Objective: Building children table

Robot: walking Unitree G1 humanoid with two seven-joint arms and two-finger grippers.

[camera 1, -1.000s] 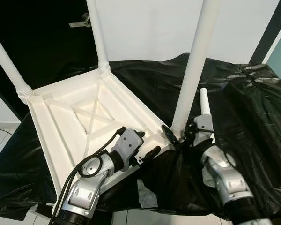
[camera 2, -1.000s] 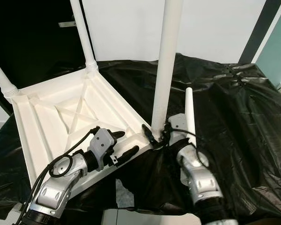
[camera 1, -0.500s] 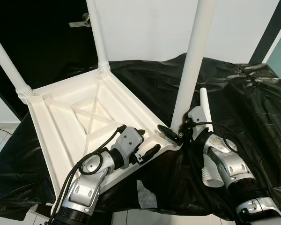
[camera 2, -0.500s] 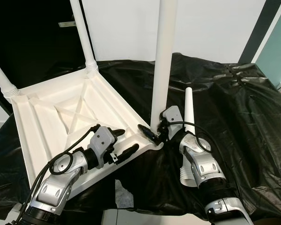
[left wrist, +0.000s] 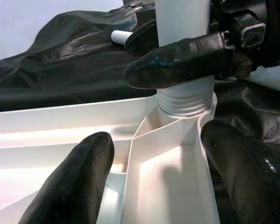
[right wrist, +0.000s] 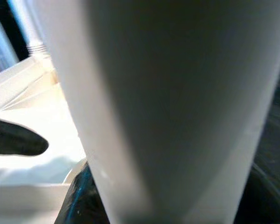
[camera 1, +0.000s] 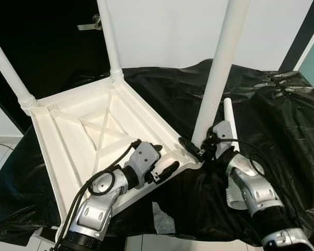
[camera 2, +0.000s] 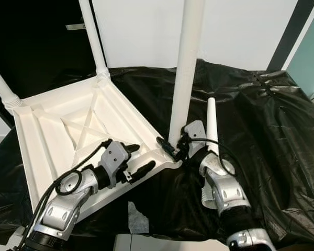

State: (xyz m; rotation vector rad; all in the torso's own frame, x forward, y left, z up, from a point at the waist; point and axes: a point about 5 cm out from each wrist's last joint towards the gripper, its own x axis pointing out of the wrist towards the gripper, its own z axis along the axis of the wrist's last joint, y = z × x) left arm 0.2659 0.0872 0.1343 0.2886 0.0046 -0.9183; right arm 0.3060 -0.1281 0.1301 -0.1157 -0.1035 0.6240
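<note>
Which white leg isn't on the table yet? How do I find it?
Find the upside-down white table top on the black sheet, then the corner nearest the right end effector, where a tall leg stands. Just right of it, a short loose leg lies on the sheet. The other legs stand upright in the table's corners.

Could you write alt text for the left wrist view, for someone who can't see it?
The right gripper clamps a white table leg just above its threaded base in the corner socket of the upturned white tabletop. The left gripper straddles that corner, open, over black plastic sheeting.
</note>
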